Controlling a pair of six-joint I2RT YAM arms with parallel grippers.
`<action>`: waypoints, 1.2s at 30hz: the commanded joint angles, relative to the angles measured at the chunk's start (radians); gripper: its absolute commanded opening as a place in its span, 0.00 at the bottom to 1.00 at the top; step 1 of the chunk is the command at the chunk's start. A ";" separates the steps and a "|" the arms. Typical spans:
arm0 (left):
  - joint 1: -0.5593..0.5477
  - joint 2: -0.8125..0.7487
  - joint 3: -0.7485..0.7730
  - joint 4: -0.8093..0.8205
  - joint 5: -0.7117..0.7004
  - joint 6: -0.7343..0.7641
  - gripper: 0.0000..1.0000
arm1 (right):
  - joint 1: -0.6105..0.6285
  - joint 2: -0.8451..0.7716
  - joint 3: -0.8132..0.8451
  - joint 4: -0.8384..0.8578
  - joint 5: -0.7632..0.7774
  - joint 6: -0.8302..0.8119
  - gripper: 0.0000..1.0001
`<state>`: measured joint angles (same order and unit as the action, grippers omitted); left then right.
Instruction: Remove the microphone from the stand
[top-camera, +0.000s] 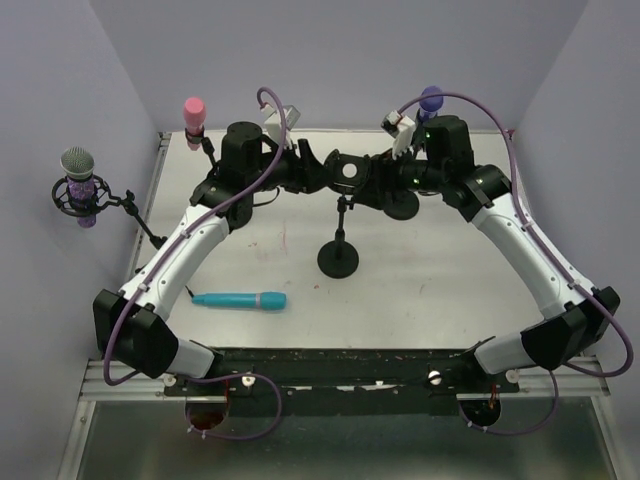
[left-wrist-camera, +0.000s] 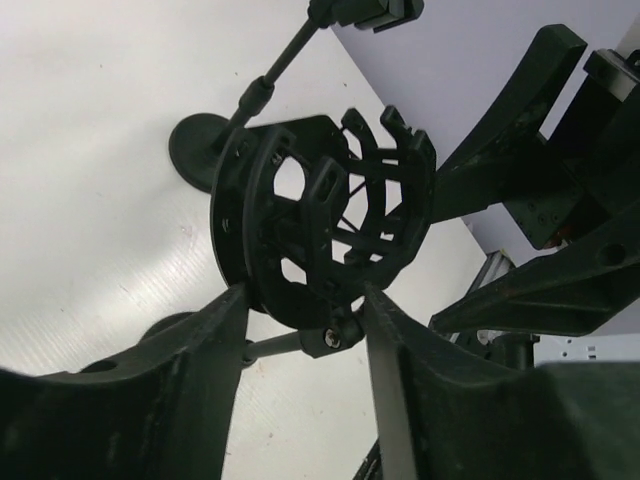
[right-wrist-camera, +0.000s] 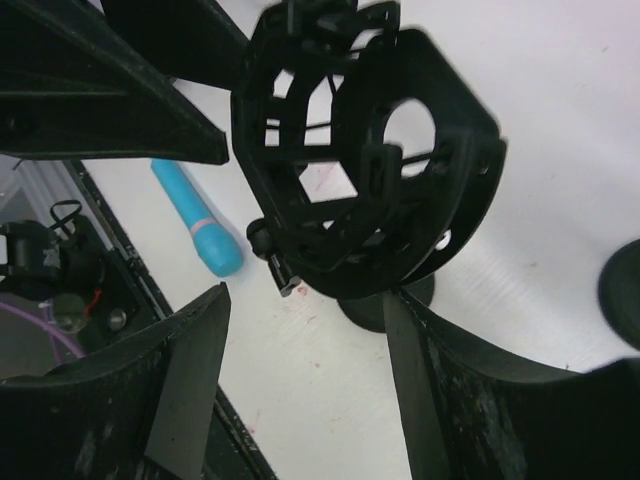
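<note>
Both spread wide and holding nothing, the left gripper (left-wrist-camera: 305, 292) and right gripper (right-wrist-camera: 305, 293) flank the vacant shock mount (top-camera: 350, 172) at upper centre, while the teal microphone (top-camera: 240, 300) lies flat at lower left, long axis left-right, nearer the left arm.

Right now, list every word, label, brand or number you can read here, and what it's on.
None can be read. The teal microphone, black shock mount and stand base show no lettering in any view; the pink microphone, grey microphone and purple microphone are too small to tell.
</note>
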<state>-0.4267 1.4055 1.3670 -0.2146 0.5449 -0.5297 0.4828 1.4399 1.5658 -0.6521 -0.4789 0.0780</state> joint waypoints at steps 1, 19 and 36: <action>0.003 0.009 -0.055 0.040 0.050 -0.027 0.52 | -0.003 0.010 -0.076 0.075 -0.104 0.052 0.64; 0.003 -0.069 -0.273 0.253 0.236 -0.095 0.70 | -0.003 -0.101 -0.294 0.236 -0.260 0.106 0.57; -0.049 -0.002 -0.213 0.317 0.217 -0.064 0.60 | -0.004 -0.069 -0.293 0.301 -0.205 0.100 0.45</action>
<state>-0.4675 1.3838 1.1233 0.0875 0.7868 -0.6239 0.4824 1.3582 1.2835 -0.3859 -0.7036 0.1795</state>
